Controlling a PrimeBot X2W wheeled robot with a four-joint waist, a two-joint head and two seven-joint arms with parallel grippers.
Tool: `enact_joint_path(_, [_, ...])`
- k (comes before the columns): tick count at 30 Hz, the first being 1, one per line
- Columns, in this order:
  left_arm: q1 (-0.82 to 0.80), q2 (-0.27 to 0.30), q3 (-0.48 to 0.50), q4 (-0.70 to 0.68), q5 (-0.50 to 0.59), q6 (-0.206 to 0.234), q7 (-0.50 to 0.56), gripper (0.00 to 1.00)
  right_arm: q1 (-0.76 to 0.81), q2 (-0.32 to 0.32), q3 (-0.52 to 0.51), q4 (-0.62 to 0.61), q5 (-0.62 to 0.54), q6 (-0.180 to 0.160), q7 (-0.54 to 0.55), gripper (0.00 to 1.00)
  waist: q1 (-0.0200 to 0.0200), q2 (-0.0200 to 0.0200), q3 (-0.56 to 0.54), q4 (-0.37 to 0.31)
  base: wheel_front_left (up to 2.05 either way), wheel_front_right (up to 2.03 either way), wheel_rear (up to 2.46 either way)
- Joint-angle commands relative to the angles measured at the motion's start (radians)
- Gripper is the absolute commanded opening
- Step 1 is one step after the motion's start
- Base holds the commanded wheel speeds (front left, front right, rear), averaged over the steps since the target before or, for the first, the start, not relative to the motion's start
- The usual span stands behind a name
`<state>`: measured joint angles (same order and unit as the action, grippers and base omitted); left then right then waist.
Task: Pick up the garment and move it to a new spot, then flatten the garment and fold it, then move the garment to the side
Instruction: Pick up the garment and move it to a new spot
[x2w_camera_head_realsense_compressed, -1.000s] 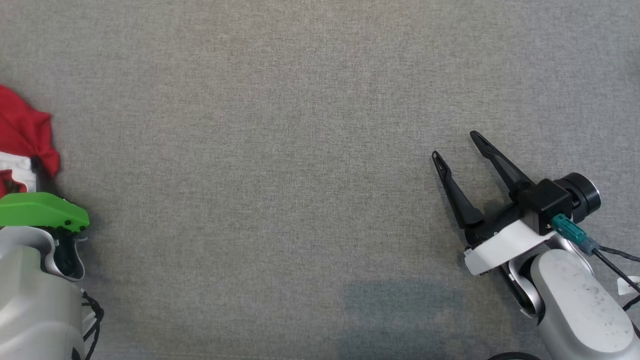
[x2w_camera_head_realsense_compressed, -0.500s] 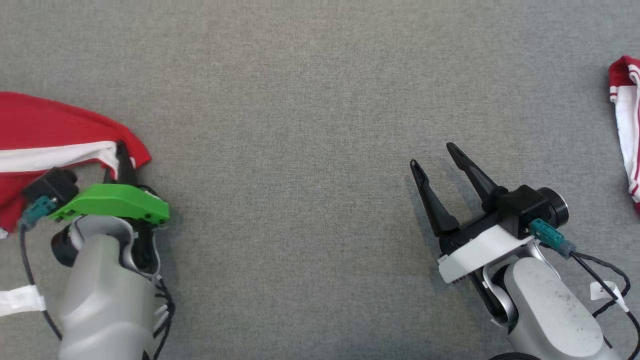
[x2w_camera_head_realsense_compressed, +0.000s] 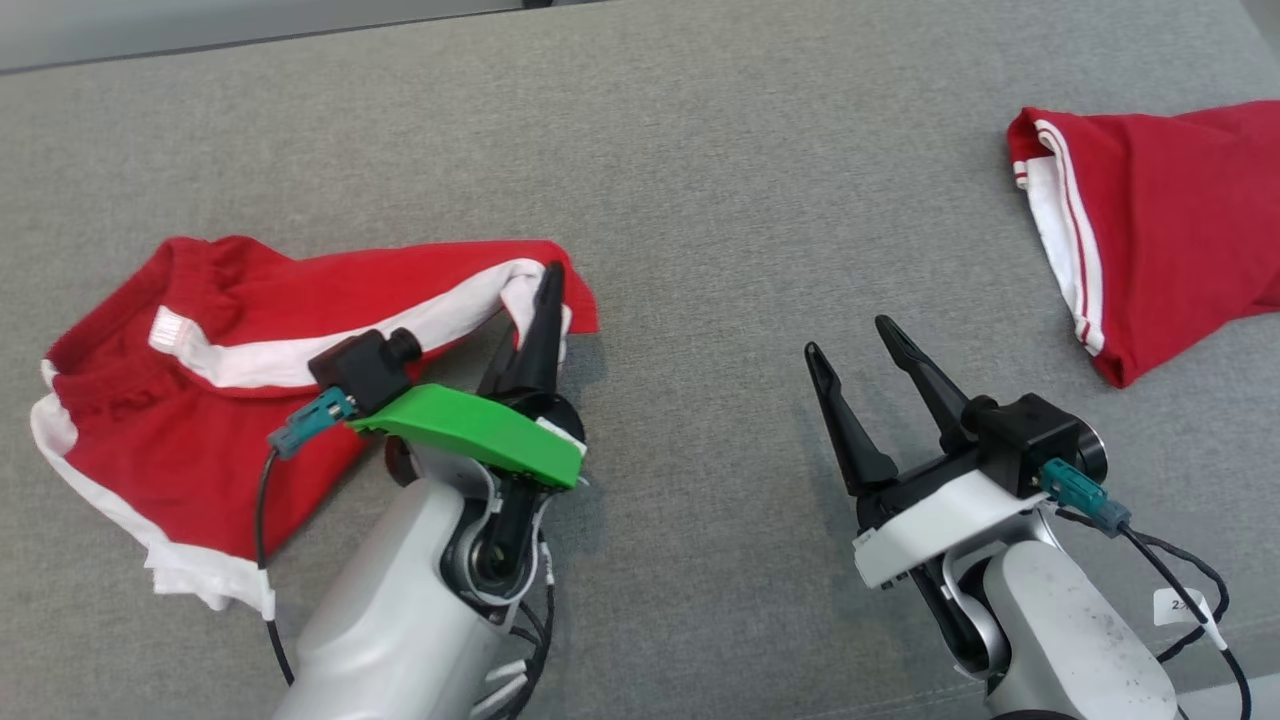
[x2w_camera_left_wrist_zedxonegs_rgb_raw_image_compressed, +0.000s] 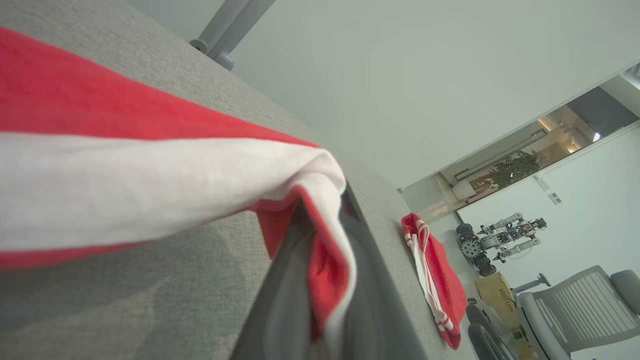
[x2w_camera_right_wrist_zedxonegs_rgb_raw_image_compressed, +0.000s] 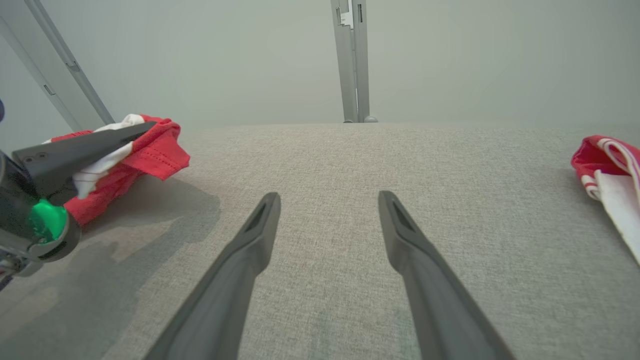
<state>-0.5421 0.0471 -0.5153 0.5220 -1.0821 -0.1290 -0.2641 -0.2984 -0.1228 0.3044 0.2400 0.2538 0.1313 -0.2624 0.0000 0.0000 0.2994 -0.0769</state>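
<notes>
Head view: left claw (x2w_camera_head_realsense_compressed: 548, 290) pinches the edge of the red shorts (x2w_camera_head_realsense_compressed: 210, 440), crumpled on the tabletop's (x2w_camera_head_realsense_compressed: 700, 180) left side; right claw (x2w_camera_head_realsense_compressed: 848, 338) is spread wide, holding nothing. Moving, flattening and folding all seem left to do.

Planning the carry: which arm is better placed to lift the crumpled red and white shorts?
Left. The left jaws are shut on the white hem of the crumpled red and white shorts; the right jaws stand open over the bare grey fabric surface.
</notes>
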Motion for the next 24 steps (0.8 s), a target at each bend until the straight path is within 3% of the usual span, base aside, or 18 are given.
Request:
enact_joint_path(1, [0.003, 0.006, -0.029, -0.028, -0.022, -0.003, 0.001, 0.0, 0.013, 0.002, -0.005, 0.003, 0.004, -0.001, -0.003, 1.0, 0.0, 0.0, -0.043, -0.078, 0.0, 0.0, 0.0])
enact_joint_path(6, [-0.013, 0.007, -0.146, -0.133, -0.085, 0.029, 0.0, 0.0, 0.026, 0.008, -0.025, 0.007, 0.002, -0.001, -0.003, 1.0, 0.0, 0.0, -0.052, -0.123, 0.0, 0.0, 0.0])
enact_joint_path(10, [-0.023, 0.007, -0.195, -0.138, -0.046, 0.072, 0.0, 0.0, 0.024, 0.013, -0.032, 0.008, 0.001, -0.001, -0.003, 1.0, 0.0, 0.0, -0.051, -0.139, 0.0, 0.0, 0.0])
enact_joint_path(11, [-0.018, 0.007, -0.197, -0.129, -0.037, 0.083, 0.001, 0.38, 0.023, 0.014, -0.032, 0.009, -0.001, -0.001, -0.003, 1.0, 0.0, 0.0, -0.051, -0.141, 0.0, 0.0, 0.0])
enact_joint_path(12, [-0.012, 0.007, -0.191, -0.121, -0.021, 0.089, 0.0, 0.89, 0.022, 0.016, -0.033, 0.01, -0.001, -0.001, -0.003, 1.0, 0.0, 0.0, -0.052, -0.141, 0.0, 0.0, 0.0])
enact_joint_path(13, [-0.006, 0.007, -0.182, -0.112, 0.006, 0.097, 0.001, 1.0, 0.02, 0.017, -0.034, 0.01, -0.001, -0.001, -0.003, 1.0, 0.0, 0.0, -0.052, -0.141, 0.0, 0.0, 0.0])
enact_joint_path(19, [0.062, 0.006, -0.114, -0.048, 0.109, 0.125, 0.0, 1.0, 0.032, 0.024, -0.051, 0.017, -0.003, -0.001, -0.003, 1.0, 0.0, 0.0, -0.085, -0.104, 0.0, 0.0, 0.0])
enact_joint_path(24, [0.155, 0.006, 0.02, -0.031, 0.26, 0.138, 0.0, 1.0, 0.056, 0.028, -0.061, 0.019, -0.004, -0.001, -0.003, 1.0, 0.0, 0.0, -0.142, -0.058, 0.0, 0.0, 0.0])
